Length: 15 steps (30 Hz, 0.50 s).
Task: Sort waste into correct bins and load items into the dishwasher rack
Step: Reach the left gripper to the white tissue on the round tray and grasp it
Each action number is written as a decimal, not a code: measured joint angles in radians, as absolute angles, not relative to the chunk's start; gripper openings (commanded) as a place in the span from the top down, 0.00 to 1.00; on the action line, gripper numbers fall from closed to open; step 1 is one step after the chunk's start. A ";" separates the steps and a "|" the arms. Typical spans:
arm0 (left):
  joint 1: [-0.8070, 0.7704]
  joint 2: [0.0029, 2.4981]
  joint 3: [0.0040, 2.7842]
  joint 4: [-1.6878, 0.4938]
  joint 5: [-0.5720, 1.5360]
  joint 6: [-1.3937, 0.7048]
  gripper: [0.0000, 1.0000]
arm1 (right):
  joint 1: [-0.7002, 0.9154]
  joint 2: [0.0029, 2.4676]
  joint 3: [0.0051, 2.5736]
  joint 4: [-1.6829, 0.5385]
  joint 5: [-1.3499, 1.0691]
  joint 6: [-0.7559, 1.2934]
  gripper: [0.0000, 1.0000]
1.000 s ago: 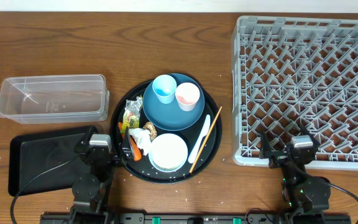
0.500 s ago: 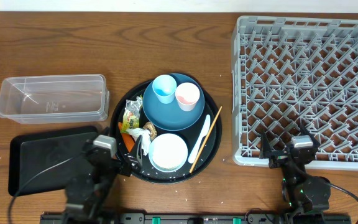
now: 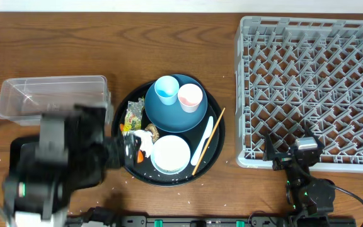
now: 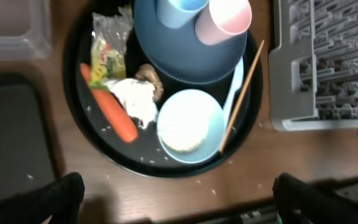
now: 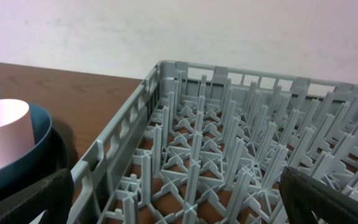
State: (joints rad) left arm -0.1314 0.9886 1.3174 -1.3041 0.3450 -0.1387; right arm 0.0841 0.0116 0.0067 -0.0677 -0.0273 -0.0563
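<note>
Orange carrot, crumpled paper and wrapper lie crowded together on the round tray's left side. The left tool hangs above them with its jaws wide, so it could pinch two kinds at once (mixing the bins) or nudge the carrot onto the desk. The right tool, also wide, rests by the rack.

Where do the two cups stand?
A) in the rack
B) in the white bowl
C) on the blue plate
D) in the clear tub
C: the blue cup and the pink cup both stand upright on the plate.
</note>
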 measured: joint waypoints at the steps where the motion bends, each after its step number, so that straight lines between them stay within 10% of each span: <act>1: -0.131 1.039 1.351 -1.316 0.356 -0.139 0.02 | 0.084 0.012 0.007 -0.068 -0.028 -0.056 0.01; 6: -0.131 1.195 1.389 -1.340 0.402 -0.150 0.32 | 0.084 0.012 0.007 -0.068 -0.027 -0.056 0.01; 15: -0.132 1.333 1.294 -1.363 0.297 -0.303 0.51 | 0.084 0.012 0.007 -0.068 -0.028 -0.056 0.01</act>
State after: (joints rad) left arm -0.1318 1.3334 1.2938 -1.3628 0.2966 -0.3027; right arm 0.0841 0.0120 0.0067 -0.0677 -0.0277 -0.0563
